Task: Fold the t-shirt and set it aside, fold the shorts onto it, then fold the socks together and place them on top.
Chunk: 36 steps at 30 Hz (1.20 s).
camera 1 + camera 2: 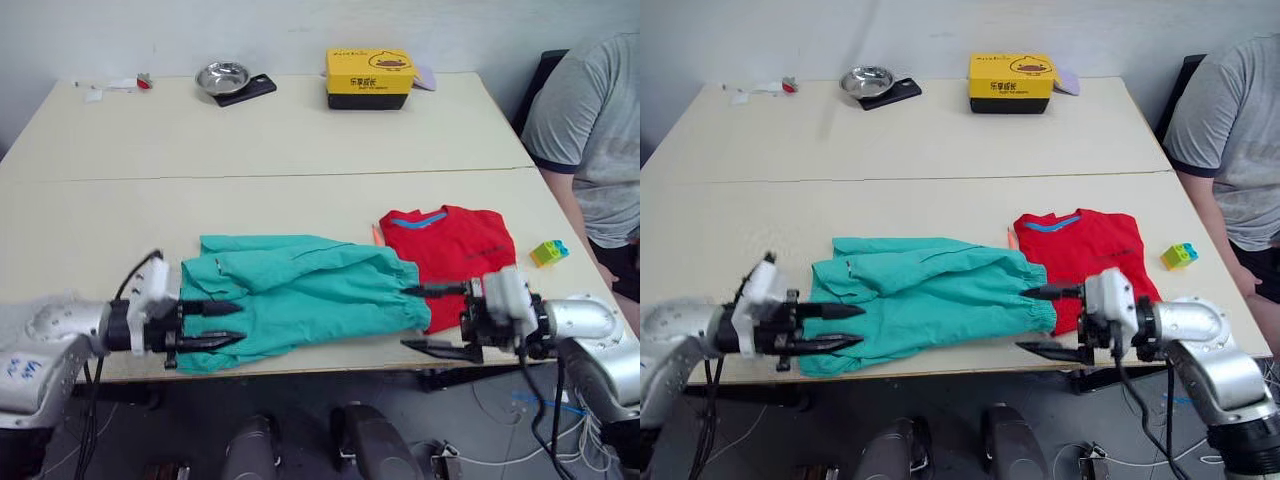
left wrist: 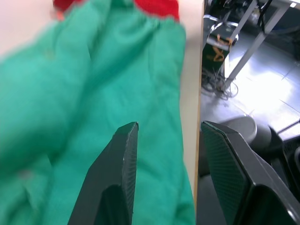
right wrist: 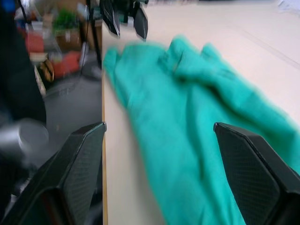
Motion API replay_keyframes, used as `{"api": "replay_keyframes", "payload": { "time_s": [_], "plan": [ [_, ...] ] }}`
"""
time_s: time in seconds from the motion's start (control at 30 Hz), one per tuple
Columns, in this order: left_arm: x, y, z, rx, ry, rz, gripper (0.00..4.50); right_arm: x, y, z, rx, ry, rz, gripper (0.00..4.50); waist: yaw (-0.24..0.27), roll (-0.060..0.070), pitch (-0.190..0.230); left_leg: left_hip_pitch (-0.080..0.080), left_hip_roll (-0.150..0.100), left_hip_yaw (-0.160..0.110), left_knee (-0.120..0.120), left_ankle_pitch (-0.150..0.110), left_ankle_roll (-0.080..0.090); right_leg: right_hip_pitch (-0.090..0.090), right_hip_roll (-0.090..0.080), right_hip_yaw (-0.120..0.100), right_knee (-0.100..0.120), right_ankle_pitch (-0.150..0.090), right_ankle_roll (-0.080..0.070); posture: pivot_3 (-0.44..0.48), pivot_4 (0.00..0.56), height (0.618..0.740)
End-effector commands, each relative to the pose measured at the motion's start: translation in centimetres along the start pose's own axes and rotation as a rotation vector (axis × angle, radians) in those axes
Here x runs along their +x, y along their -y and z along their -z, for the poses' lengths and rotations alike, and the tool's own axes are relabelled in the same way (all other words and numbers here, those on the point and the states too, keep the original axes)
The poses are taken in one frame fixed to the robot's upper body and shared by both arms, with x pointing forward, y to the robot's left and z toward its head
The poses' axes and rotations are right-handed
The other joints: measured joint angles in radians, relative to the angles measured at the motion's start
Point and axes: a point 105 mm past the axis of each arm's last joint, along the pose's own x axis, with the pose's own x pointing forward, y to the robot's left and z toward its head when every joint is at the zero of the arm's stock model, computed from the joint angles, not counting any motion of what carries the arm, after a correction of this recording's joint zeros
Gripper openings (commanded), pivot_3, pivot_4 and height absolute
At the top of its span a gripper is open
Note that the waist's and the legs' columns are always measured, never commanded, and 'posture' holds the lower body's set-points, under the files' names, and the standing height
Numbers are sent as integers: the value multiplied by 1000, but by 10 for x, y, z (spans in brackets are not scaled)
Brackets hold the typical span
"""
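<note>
One shorts (image 1: pixel 300 295), teal-green, spread flat along the near edge of the table (image 1: pixel 300 140), long axis running left to right. One t-shirt (image 1: pixel 452 255), red, folded into a rough square, lying to the right of the shorts; the shorts' right end overlaps its near left corner, touching. A blue strip shows at its neck.

Two grippers. Left gripper (image 1: pixel 228 323): fingers slightly spread, lying over the left end of the shorts at the table's front edge; they close on nothing. In the left wrist view one finger (image 2: pixel 119 173) sits above the green cloth, the other beyond the table edge. Right gripper (image 1: pixel 432 318): fingers wide apart, one at the shorts' right hem, the other lower, off the table's front edge; holding nothing.

Other counts: one small block toy (image 1: pixel 549 252), green, yellow and blue, right of the t-shirt. One yellow box (image 1: pixel 369 77) at the far side. One metal bowl (image 1: pixel 221 77) beside one dark flat object, far left of the box. A few small scraps at the far left corner.

Surface: pale cream tabletop, with a seam line across the middle. White wall behind. One person (image 1: pixel 590 140) in a grey shirt sits at the right end. Cables lie on the grey floor below
</note>
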Motion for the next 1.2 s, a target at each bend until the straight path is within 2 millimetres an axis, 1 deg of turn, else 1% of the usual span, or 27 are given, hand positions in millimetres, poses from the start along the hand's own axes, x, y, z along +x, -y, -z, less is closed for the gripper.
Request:
{"api": "replay_keyframes", "payload": {
  "time_s": [0.03, 0.1, 0.13, 0.17, 0.23, 0.27, 0.33, 0.37, 0.47, 0.57, 0.63, 0.7, 0.8, 0.9, 1.03, 1.13, 1.17, 1.2],
  "plan": [
    [24, -6, 15, 65, -53, 27, 1895, 20, 6, 2, -37, -1, 12, 3229, 0, 0, 0, 0, 0, -1, 0, 0, 0, 0, 0, 0, -1, 0, 0, 0, 150, 740],
    [37, -9, 28, 125, -110, 50, 1350, 32, 14, 17, -92, -65, 34, 2531, -1, 0, 0, 0, -1, -1, -1, 0, 0, 1, 1, 0, -2, 0, 0, 0, 150, 740],
    [45, -11, 32, 137, -114, 54, 1087, 39, 20, 25, -124, -103, 55, 2216, -2, 0, 0, -1, -1, -1, -2, 1, 0, 0, 1, 0, -3, 0, 0, 0, 150, 740],
    [52, -11, 34, 154, -118, 65, 715, 47, 27, 32, -149, -126, 90, 1845, -2, 0, 0, -2, -1, -1, -2, 1, -1, -1, 1, 0, -3, 1, 0, 0, 150, 740],
    [63, -17, 36, 190, -121, 54, 78, 63, 34, 42, -191, -155, 112, 1133, -1, 0, 0, -5, -1, 0, 0, 2, -4, -4, 1, 0, -2, 1, 1, 0, 150, 740],
    [66, -20, 37, 201, -116, 37, 0, 68, 35, 46, -218, -172, 108, 778, 0, 0, 0, -7, -1, 0, 0, 2, -4, -6, 1, 0, -2, 1, 1, 0, 150, 740],
    [69, -27, 38, 227, -115, 3, 0, 73, 28, 57, -255, -215, 48, 45, 2, 0, 0, -8, -1, 1, 0, 2, -4, -6, 1, 1, -2, 1, 2, 0, 150, 740],
    [69, -29, 38, 238, -116, -6, 0, 73, 25, 61, -265, -230, 21, 18, 4, 0, 0, -8, -1, 1, 0, 2, -4, -6, 1, 1, -2, 1, 2, 0, 150, 740],
    [64, -52, 28, 288, -72, -110, 0, 70, 17, 70, -238, -234, -8, 18, 7, 0, 0, -8, -1, 2, 0, 2, -4, -6, 0, 1, -3, 0, 3, 0, 150, 740],
    [53, -83, 19, 360, -83, -236, 0, 67, 18, 72, -245, -242, -18, 18, 13, 0, 0, -7, -1, 1, 2, 2, -3, -5, 0, 1, -3, 1, 3, 0, 150, 740],
    [45, -107, 17, 421, -101, -352, 0, 67, 22, 69, -257, -232, -8, 18, 15, 0, 0, -6, -1, 2, 2, 2, -3, -4, 0, 1, -3, 2, 3, 0, 150, 740],
    [41, -127, 16, 442, -86, -451, 0, 68, 25, 65, -271, -211, -2, 18, 16, 0, 0, -4, -2, 2, 1, 2, -2, -3, 0, 1, -3, 3, 3, 0, 150, 740],
    [40, -147, 3, 418, 7, -567, 0, 69, 24, 56, -291, -164, -11, 18, 24, 0, 0, -4, -2, 3, 2, 3, -2, -3, 0, 0, -2, 4, 3, 0, 150, 740],
    [40, -157, -5, 375, 74, -637, 0, 71, 23, 44, -297, -126, -14, 18, 26, 0, 0, -5, -2, 4, 2, 2, -1, -4, 0, 0, -3, 4, 4, 0, 150, 740],
    [39, -157, -5, 348, 87, -644, 0, 79, 35, 24, -308, -94, 58, 18, 22, 0, 0, -5, 0, 6, 2, 3, -3, -5, 0, 1, -2, 4, 4, 0, 150, 740],
    [25, -156, -14, 366, 104, -674, 0, 87, 46, 0, -353, -54, 132, 18, 21, 0, 0, -5, 1, 6, 2, 4, -4, -6, 1, 1, -1, 4, 4, 0, 150, 740],
    [21, -152, -21, 371, 138, -664, 0, 88, 48, -5, -364, -50, 143, 18, 21, 0, 0, -5, 1, 6, 2, 4, -5, -7, 1, 1, 1, 4, 4, 0, 150, 740],
    [19, -145, -29, 373, 182, -627, 0, 88, 48, -5, -381, -68, 140, 18, 23, 0, 0, -5, 1, 6, 2, 4, -5, -7, 1, 1, 1, 4, 4, 0, 150, 740]
  ]
}}
